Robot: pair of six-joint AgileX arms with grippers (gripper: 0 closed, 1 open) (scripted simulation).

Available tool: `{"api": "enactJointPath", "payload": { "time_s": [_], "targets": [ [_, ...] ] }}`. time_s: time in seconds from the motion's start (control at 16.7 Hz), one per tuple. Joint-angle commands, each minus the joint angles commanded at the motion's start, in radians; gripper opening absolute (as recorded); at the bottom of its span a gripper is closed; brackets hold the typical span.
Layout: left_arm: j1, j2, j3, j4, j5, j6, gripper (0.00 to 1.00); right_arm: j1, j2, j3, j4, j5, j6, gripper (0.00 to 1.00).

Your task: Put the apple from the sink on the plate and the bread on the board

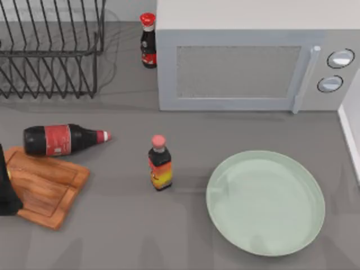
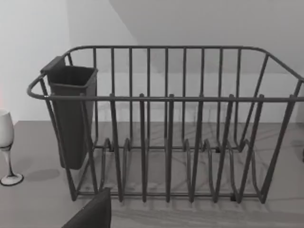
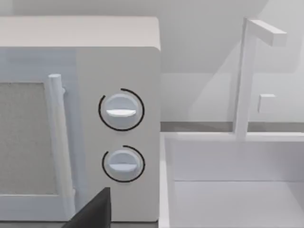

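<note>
Wooden board point(image 1: 45, 185) and plate point(image 1: 265, 202) are seen from above; a sink point(image 3: 237, 185) from the right wrist. Jaw states cannot be told.

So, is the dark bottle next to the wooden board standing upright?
No, the dark bottle lies on its side beside the board.

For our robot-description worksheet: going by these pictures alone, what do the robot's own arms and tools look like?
Little of them shows. The left arm is a plain black shape at the top view's left edge, over the board. In each wrist view a matte dark grey wedge with flat faces, part of the tool, rises from the edge. No cables or markings are visible.
</note>
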State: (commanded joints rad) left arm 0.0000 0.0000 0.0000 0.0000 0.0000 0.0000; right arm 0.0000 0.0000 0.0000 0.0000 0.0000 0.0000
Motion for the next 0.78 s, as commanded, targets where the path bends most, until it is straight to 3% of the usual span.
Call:
{"api": "enactJointPath", "payload": {
  "time_s": [0.78],
  "targets": [
    [0.0,0.0,0.0,0.0,0.0,0.0,1.0,-0.002,0.01,0.007,-0.005,0.0,-0.002,1.0]
  ]
}}
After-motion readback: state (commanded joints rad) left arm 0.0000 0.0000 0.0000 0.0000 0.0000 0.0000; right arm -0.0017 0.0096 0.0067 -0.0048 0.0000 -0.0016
